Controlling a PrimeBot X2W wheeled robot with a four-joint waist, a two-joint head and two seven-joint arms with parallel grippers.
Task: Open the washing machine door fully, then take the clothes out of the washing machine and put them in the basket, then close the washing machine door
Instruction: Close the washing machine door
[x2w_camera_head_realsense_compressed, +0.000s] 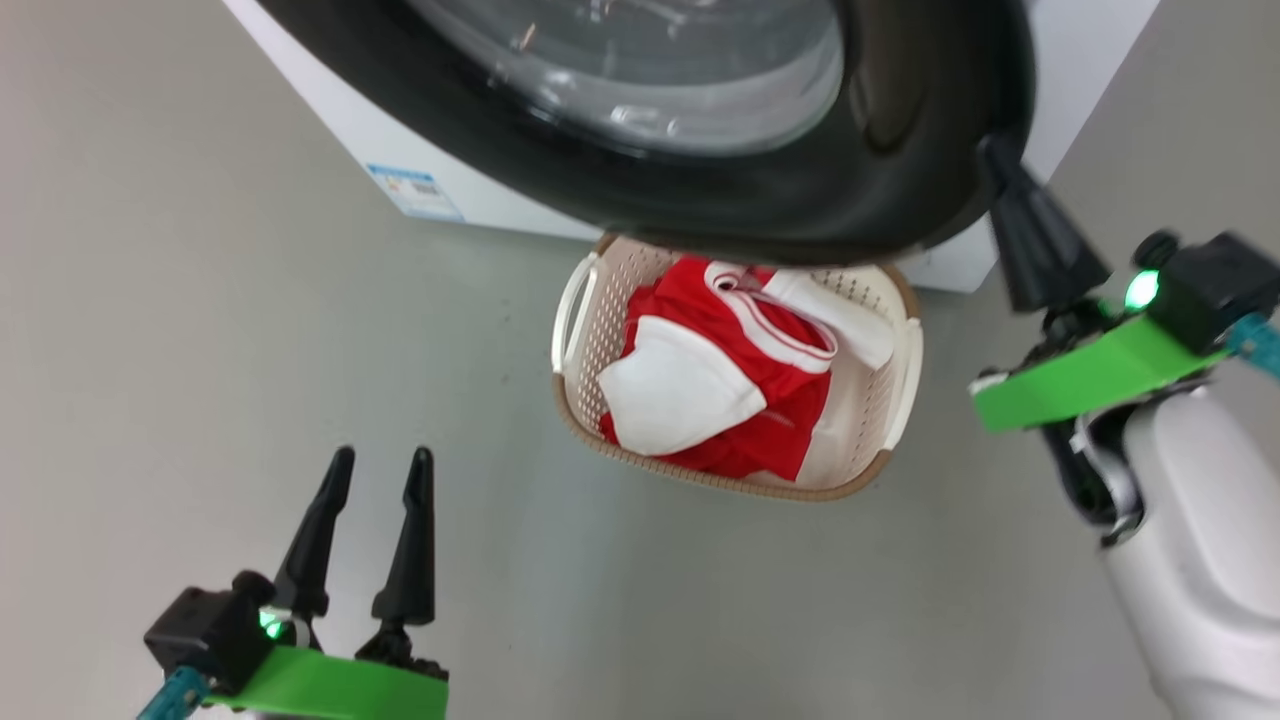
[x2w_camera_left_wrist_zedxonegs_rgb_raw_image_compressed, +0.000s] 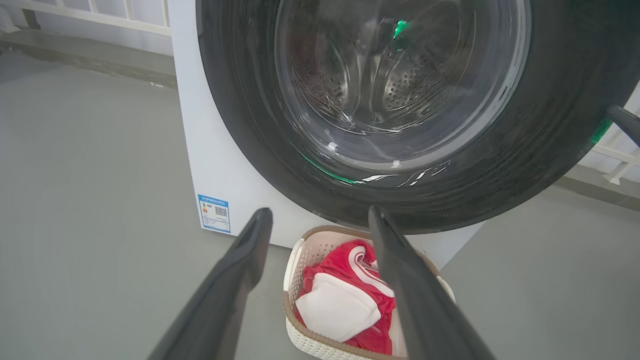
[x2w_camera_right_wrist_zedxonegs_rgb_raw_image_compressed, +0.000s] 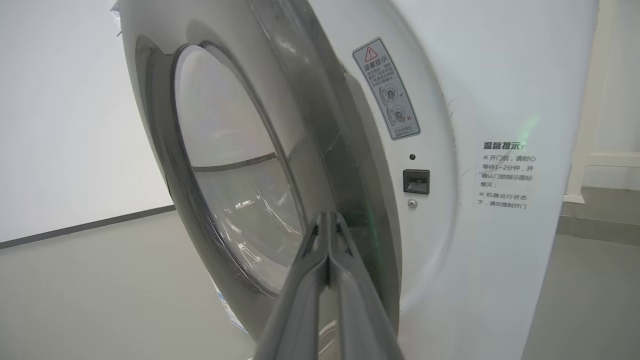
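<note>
– Head view: where are the clothes?
– In the basket, on the floor just near of the washing machine. It sits under the washing machine door, which stands ajar.
– And the grippers?
– Left gripper, near left: fingers spread wide, holding nothing. Right gripper: fingers pressed together, empty, tips at the door's right edge.
</note>
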